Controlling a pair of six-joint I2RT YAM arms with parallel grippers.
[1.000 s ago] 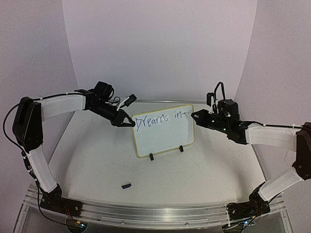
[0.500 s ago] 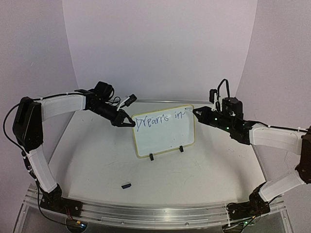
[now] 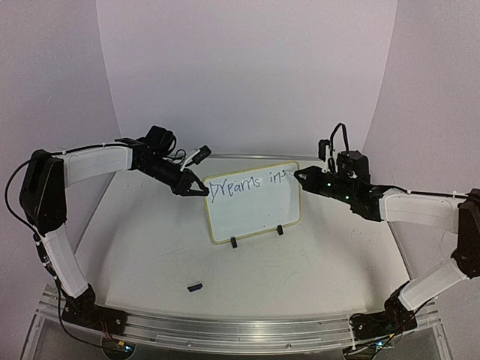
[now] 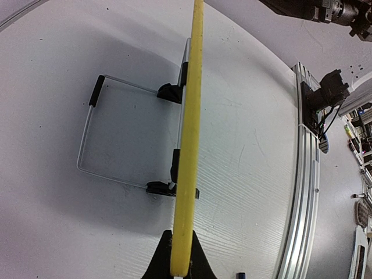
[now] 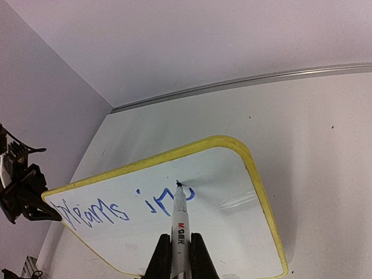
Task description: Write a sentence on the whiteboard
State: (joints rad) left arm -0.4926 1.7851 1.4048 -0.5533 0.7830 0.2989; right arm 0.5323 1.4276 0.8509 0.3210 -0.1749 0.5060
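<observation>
Broadly, the smooth white tabletop [image 3: 150, 255] carries the whiteboard [image 3: 255, 214], a glossy rounded-corner rectangle with a thin yellow frame. It stands tilted back on two black clip feet [image 3: 233, 242] and a bent wire stand [image 4: 87, 133].

The left gripper [image 3: 201, 187] pinches the frame edge between its black fingers [image 4: 160, 264], so the board runs straight ahead of it, edge-on in the left wrist view. The right gripper [image 5: 177, 256] is clamped narrow on a slim white marker [image 5: 178, 224], which juts forward; its tip touches the board's upper right area.

The sentence [image 3: 246, 182], thin blue script reading "Dreams in" plus a partial stroke, ends at that tip. Bare board remains beyond the tip up to the yellow rim and across the whole lower part. A small dark cap [image 3: 196, 286] lies well apart from both grippers on the near tabletop.
</observation>
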